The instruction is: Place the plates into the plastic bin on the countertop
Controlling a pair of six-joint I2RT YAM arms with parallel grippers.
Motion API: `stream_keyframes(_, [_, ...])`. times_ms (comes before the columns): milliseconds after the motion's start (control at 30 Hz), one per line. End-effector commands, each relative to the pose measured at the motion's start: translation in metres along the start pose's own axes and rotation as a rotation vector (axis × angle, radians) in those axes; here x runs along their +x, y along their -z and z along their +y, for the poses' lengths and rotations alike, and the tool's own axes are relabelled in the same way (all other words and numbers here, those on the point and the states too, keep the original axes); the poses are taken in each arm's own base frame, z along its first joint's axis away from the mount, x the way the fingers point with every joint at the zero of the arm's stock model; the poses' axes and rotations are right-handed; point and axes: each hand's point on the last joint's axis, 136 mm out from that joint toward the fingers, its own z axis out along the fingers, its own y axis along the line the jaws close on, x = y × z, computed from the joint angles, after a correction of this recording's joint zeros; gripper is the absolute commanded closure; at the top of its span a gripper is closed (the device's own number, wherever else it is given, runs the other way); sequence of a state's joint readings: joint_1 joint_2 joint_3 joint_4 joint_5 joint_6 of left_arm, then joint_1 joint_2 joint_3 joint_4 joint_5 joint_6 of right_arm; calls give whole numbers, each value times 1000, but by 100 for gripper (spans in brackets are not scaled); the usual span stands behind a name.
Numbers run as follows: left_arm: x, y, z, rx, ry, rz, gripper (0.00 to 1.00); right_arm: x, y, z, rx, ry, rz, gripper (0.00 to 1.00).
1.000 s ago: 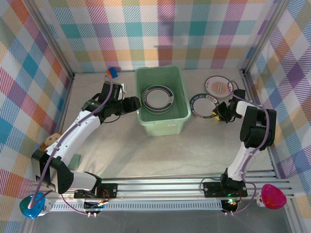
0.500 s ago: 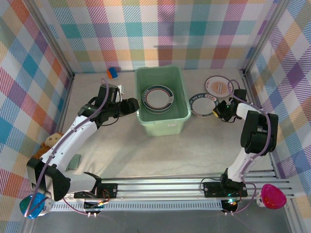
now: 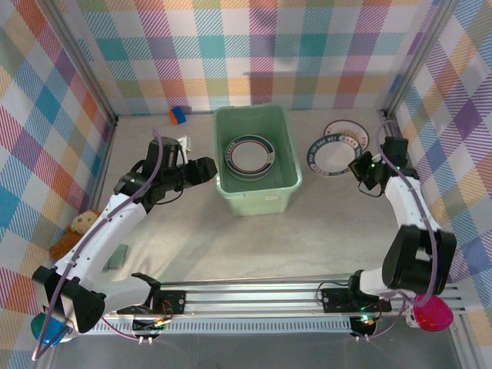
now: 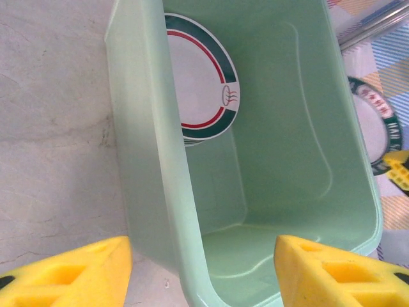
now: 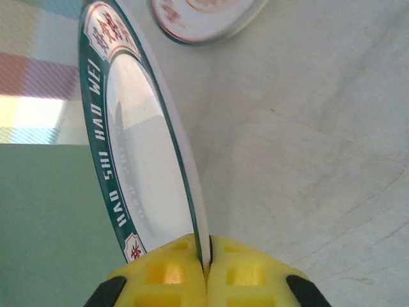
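From above, the plastic bin sits on the tabletop midway along its far edge, with a stack of plates lying flat inside. The left hand hovers just beside the bin's left wall. Towards the far right corner, the right hand grips a teal-rimmed plate, which overlaps an orange-patterned plate behind it (whether the two touch I cannot tell).

In the left wrist view, the yellow fingers stand wide apart with the bin's left wall between them in the picture. The top plate in the bin carries a red ring inside a green band.

In the right wrist view, the hand is clamped on the teal-rimmed plate's edge. That plate is steeply tilted, with the bin's green wall beyond it, and the patterned plate lies flat on the tabletop.
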State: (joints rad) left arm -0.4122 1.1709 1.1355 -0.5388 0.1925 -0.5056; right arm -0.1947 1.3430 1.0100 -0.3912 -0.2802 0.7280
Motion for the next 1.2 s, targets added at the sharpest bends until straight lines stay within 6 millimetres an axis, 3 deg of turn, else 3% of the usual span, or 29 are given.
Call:
stream_keyframes(0, [0, 10, -12, 49, -21, -22, 39, -8, 37, 32, -89, -25, -76, 100])
stream_keyframes(167, [1, 16, -12, 53, -39, -35, 39, -9, 81, 86, -207, 12, -140, 100])
stream_keyframes(267, [1, 17, -12, 51, -49, -36, 39, 1, 92, 127, -270, 63, -144, 100])
stream_keyframes(400, [-8, 29, -15, 70, -62, -114, 40, 33, 81, 183, -325, 158, -106, 100])
stream_keyframes(533, [-12, 38, -9, 42, -83, -162, 39, 73, 51, 224, -320, 256, -46, 100])
stream_keyframes(767, [-2, 16, 0, -2, -129, -74, 39, 121, -11, 234, -218, 309, 11, 100])
stream_keyframes(1167, [-14, -10, 9, 3, -156, -55, 38, 146, -67, 231, -58, 347, 17, 100])
